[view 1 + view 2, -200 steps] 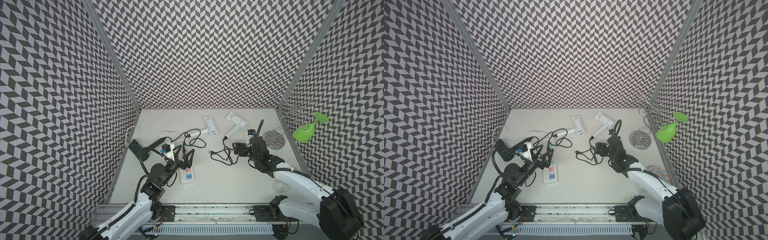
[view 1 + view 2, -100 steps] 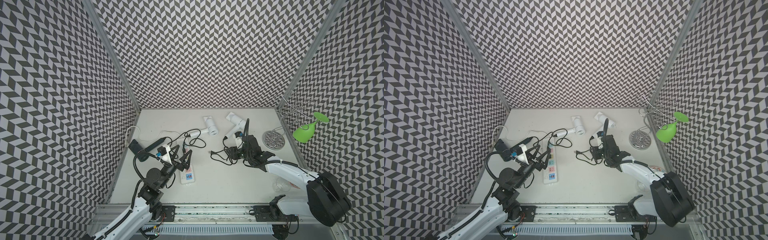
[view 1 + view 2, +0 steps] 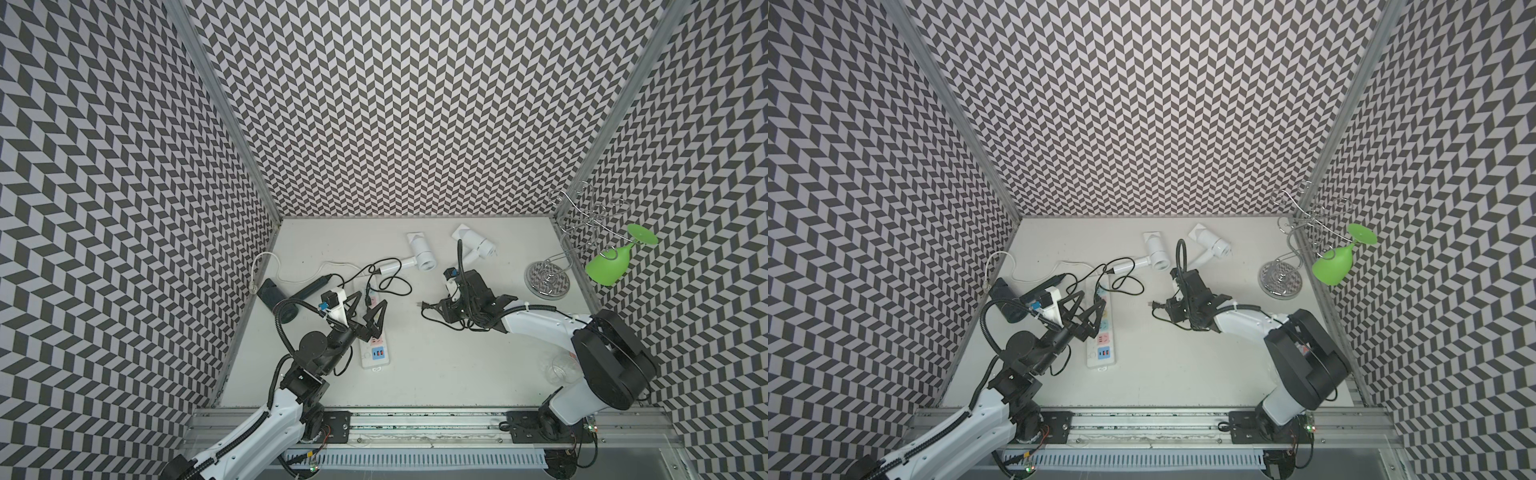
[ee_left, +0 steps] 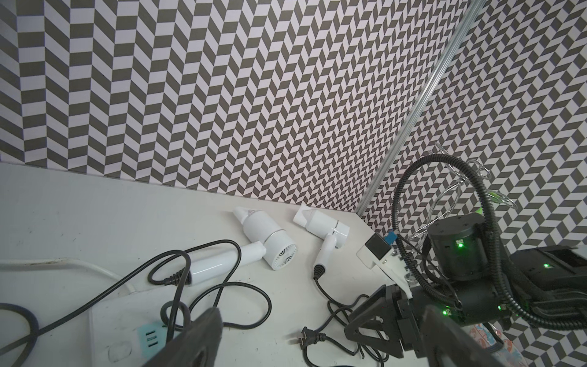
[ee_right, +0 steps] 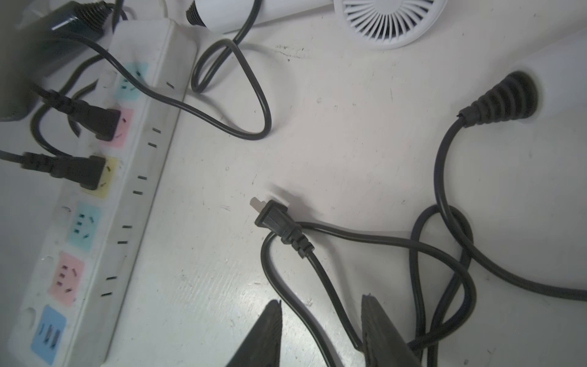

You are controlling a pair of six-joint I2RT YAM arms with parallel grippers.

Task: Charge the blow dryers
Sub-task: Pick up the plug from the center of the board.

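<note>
Right gripper (image 5: pixel 322 300): newly lowered astride black cord (image 5: pixel 320 273) behind loose plug (image 5: pixel 276 219); jaws narrowed, not yet clamped. Left gripper (image 3: pixel 371 298): spread wide above power strip (image 3: pixel 376 353). Unplugged white blow dryer (image 3: pixel 478 245): near back wall, lying on the table.

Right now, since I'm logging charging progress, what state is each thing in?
Strip, two plugs in.
Loose plug, unplugged, on the table.
Left gripper, open, over the strip.
Right gripper, open, cord between its jaws.
Left white dryer, lying down.
Right white dryer, lying down, unplugged.
Dark dryer, lying down.
Green glass, hanging upside down.
</note>
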